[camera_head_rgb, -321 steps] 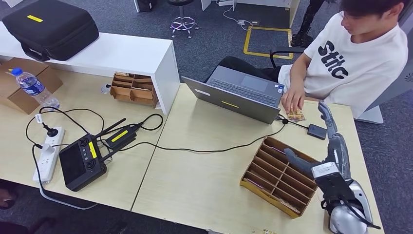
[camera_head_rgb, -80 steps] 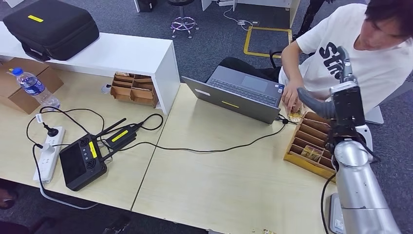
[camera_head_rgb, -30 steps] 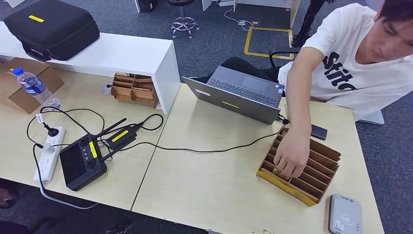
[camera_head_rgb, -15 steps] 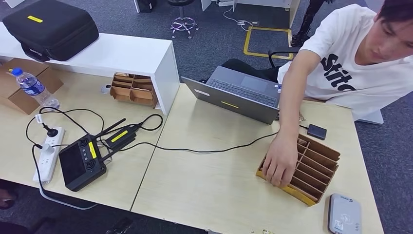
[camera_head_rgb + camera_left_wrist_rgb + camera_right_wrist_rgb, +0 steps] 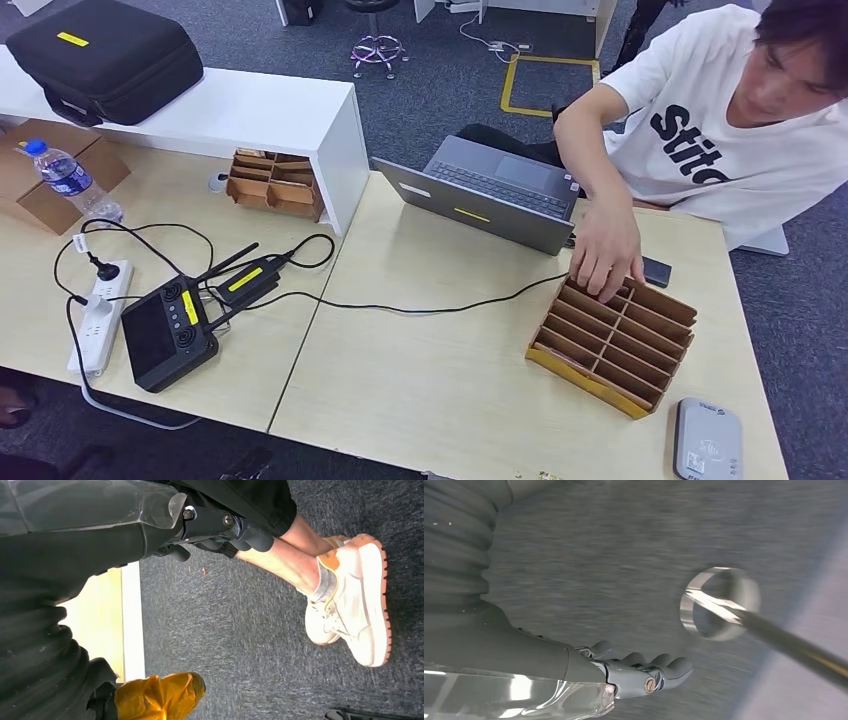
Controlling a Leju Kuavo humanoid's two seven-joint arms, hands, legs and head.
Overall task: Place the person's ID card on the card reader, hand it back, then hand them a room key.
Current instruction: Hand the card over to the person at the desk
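Head view count. Worktop [image 5: 430,380]: 1 laptop [image 5: 480,200] at 12 o'clock; 2 cardboard slotted trays, one [image 5: 612,345] at 4 o'clock, one [image 5: 275,183] at 10 o'clock; 1 card reader [image 5: 707,440] at 5 o'clock; 1 black handheld controller [image 5: 165,335]; 1 power strip [image 5: 100,315]; 1 water bottle [image 5: 68,178]; 1 black case [image 5: 100,55]; 1 cardboard box [image 5: 40,190]. Persons: 1 [image 5: 740,110], one hand [image 5: 605,255] on the nearer tray.

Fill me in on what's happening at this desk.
A person's hand reaches into the far end of the cardboard slotted organizer beside the laptop. The card reader lies bare at the desk's near corner. The robot's left hand and right hand hang over the floor, holding nothing.
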